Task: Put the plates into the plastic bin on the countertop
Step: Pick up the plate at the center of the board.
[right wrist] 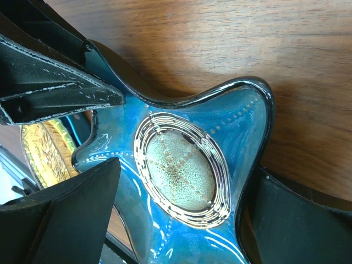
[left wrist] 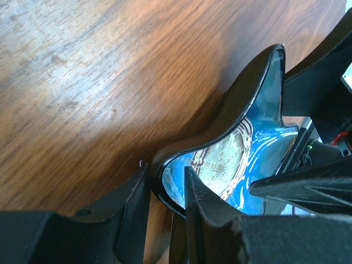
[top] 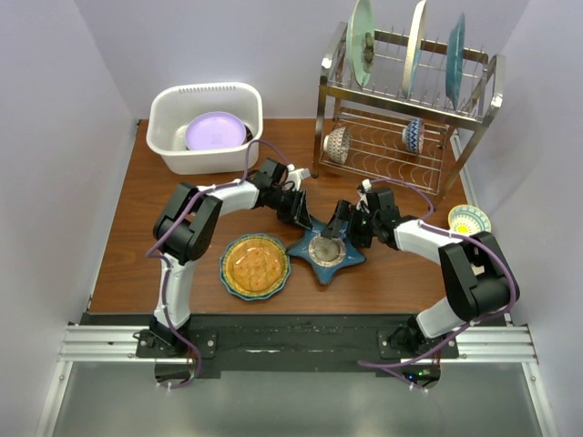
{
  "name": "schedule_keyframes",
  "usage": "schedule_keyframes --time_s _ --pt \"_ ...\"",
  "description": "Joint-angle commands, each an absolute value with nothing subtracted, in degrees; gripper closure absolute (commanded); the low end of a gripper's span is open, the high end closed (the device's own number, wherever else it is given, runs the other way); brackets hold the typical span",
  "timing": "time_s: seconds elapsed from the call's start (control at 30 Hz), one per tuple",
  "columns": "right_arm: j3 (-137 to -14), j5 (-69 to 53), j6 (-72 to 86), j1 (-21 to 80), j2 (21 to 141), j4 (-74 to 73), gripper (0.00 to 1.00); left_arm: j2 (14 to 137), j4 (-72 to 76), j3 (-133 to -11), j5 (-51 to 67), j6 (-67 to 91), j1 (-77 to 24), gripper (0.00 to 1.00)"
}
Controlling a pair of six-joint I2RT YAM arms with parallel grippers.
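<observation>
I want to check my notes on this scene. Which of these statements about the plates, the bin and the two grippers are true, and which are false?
1. The lavender plate lies inside the plastic bin. True.
2. The amber plate also lies in the plastic bin. False: it lies flat on the countertop, beside the blue star-shaped plate.
3. The left gripper is closed on one arm of the blue star-shaped plate. True.
4. The right gripper is shut. False: its jaws stand wide open, one on each side of the blue star-shaped plate.
</observation>
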State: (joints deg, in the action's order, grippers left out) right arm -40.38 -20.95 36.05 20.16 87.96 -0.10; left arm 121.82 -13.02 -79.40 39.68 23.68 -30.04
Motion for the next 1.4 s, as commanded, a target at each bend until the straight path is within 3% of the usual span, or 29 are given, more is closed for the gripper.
schedule_keyframes --time_s 0.0,1.37 --pt "-40.9 -23.5 36.2 21.0 85.3 1.5 0.07 121.7 -11.3 -82.8 39.0 23.2 -30.1 1.0" --pt "-38.8 -24.2 35.8 20.9 80.9 1.6 0.04 114.7 -17.8 -88.8 40.3 24.6 -17.5 1.0"
